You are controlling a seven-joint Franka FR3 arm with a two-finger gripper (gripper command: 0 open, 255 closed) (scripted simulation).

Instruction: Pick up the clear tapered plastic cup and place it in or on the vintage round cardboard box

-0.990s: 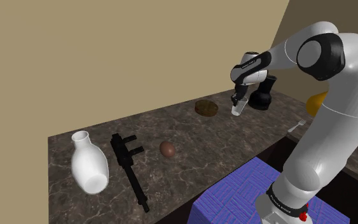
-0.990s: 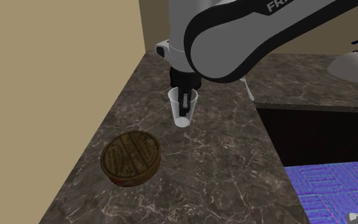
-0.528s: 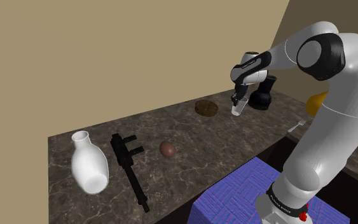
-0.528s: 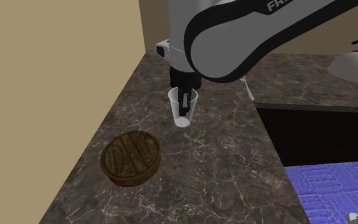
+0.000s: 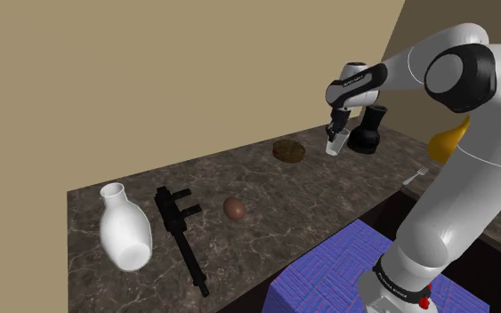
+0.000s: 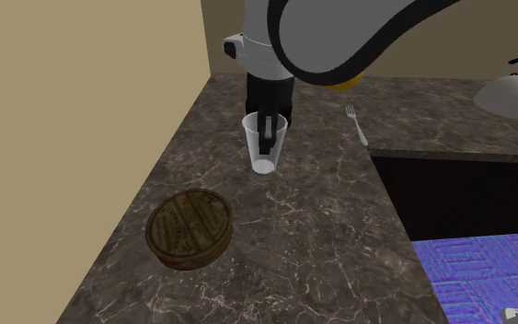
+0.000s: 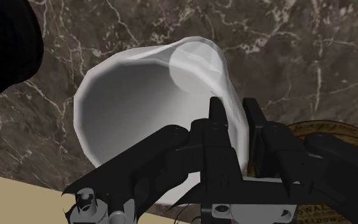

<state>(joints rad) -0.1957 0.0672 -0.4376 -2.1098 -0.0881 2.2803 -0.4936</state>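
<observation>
A clear tapered cup hangs above the dark marble counter, pinched at its rim by my gripper, one finger inside the cup and one outside. In the wrist view the cup is whitish and its wall sits between the two black fingers. In the shoulder view the cup is held in the air to the right of the round brown box. That box, low with a patterned lid, lies on the counter nearer the second exterior view's camera than the cup. Part of the box peeks out behind the fingers.
A black jug stands just past the cup near the wall. A white vase, a black toy gun and a brown egg-shaped thing lie toward the shoulder view's left. A fork lies near the sink's edge.
The gripper has lifted the cup higher off the counter and carried it slightly away from the box. Its grip on the rim is unchanged.
</observation>
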